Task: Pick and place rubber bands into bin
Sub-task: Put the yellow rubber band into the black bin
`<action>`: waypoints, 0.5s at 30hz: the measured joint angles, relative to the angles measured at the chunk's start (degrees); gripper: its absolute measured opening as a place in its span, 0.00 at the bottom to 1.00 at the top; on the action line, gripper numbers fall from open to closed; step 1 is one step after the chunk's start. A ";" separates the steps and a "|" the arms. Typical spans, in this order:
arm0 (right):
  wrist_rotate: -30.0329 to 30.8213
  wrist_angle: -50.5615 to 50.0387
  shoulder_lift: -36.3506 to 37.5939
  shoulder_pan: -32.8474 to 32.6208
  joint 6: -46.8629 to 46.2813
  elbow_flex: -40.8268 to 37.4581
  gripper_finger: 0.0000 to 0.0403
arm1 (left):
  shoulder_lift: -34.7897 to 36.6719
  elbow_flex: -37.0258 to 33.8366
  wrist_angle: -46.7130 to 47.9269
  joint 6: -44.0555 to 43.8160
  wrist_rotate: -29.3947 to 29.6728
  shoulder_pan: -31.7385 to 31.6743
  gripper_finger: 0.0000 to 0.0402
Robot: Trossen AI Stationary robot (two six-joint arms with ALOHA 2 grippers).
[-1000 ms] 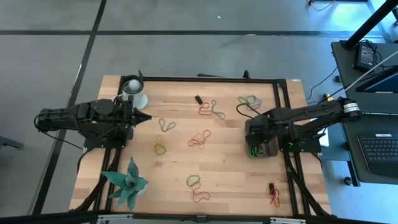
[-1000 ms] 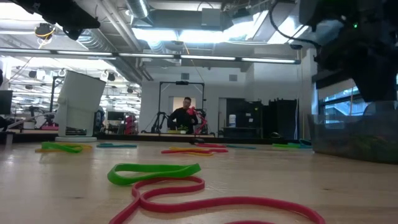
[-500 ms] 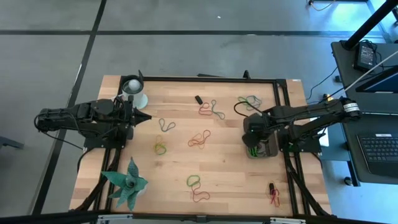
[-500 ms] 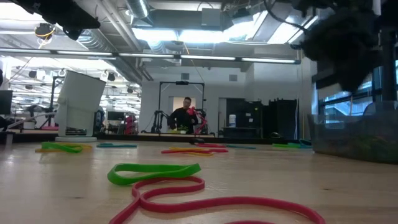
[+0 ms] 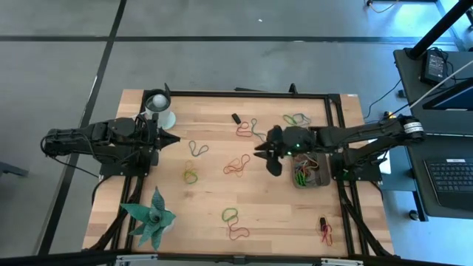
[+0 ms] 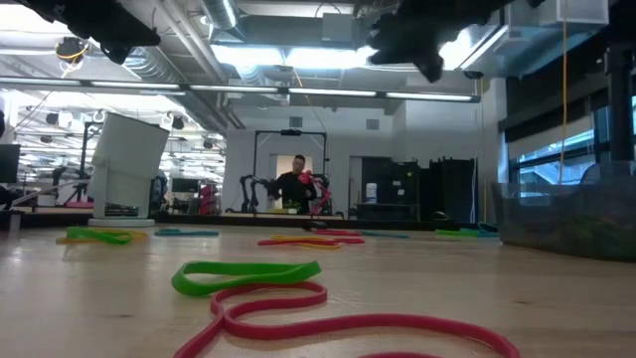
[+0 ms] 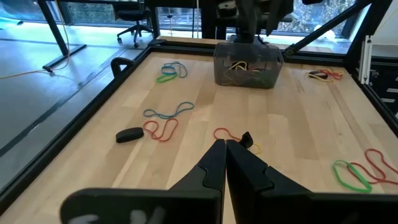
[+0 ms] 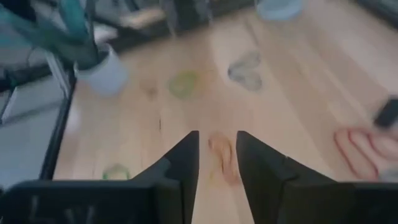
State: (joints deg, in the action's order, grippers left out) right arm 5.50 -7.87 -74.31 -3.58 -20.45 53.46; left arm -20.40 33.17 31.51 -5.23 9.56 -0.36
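Rubber bands lie scattered on the wooden table: an orange-red one [image 5: 236, 165] at mid-table, a yellow-green one [image 5: 191, 176], a blue one [image 5: 196, 148], a red and green pair [image 5: 247, 129] and others near the front edge [image 5: 233, 216]. The dark grey bin [image 5: 319, 179] stands at the table's right side with several bands [image 7: 244, 67] inside. My right gripper [image 5: 263, 151] hangs open above the table, left of the bin and right of the orange-red band [image 8: 222, 155], touching nothing. My left gripper [image 7: 225, 144] waits shut at the table's left side.
A small black oblong piece [image 5: 236, 117] lies near the far edge. A white round cup [image 5: 159, 103] stands at the far left corner and a teal spiky plant [image 5: 151, 218] at the near left corner. A black frame [image 5: 332, 103] borders the table.
My right gripper has left its place over the bin and travelled toward the table's left, out over mid-table near the orange-red band, swinging its fingers round to point leftward. The bands in the bin show uncovered now. My left arm has kept still.
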 joint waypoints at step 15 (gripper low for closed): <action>-0.64 -18.26 -26.41 2.67 21.86 32.28 0.26 | 0.00 0.00 0.02 0.00 0.00 0.00 0.01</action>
State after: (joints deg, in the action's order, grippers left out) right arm 4.86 -26.13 -100.72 -0.92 1.41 85.74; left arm -20.40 33.17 31.53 -5.23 9.56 -0.36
